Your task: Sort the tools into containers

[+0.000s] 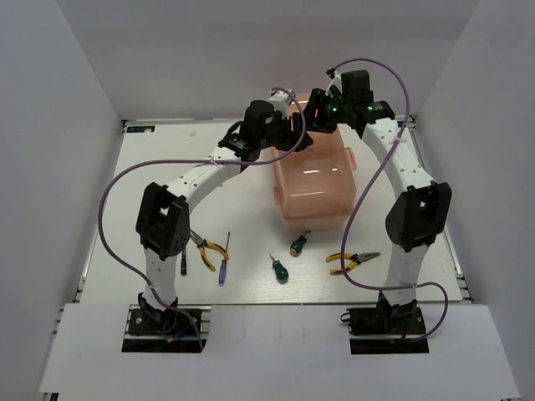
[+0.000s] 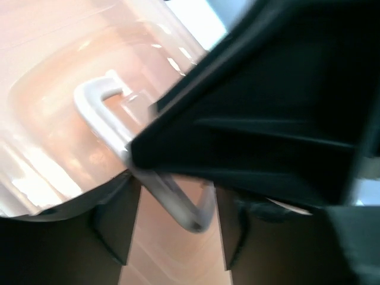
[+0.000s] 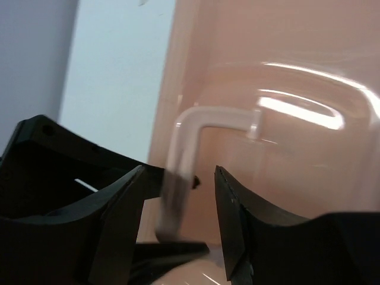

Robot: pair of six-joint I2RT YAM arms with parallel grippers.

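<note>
White walls [image 1: 67, 100] stand around the table [image 1: 167, 159], with the pink toolbox [image 1: 316, 188] at its far middle and the tools [image 1: 351, 261] nearer us. From above we see both arms [image 1: 201, 177] bent over the box's far end. Only the wrist views show its white handle [image 3: 190, 127]: the right gripper [image 3: 178, 219] stands loose around it, and the left gripper [image 2: 178, 237] doesn't squeeze it yet.

You're working in a robotics lab cell — plain white panels [image 1: 58, 167] wall in the white table [image 1: 150, 150] beyond and either side of your jaws, purple cables [image 1: 104, 213] trailing behind them.
</note>
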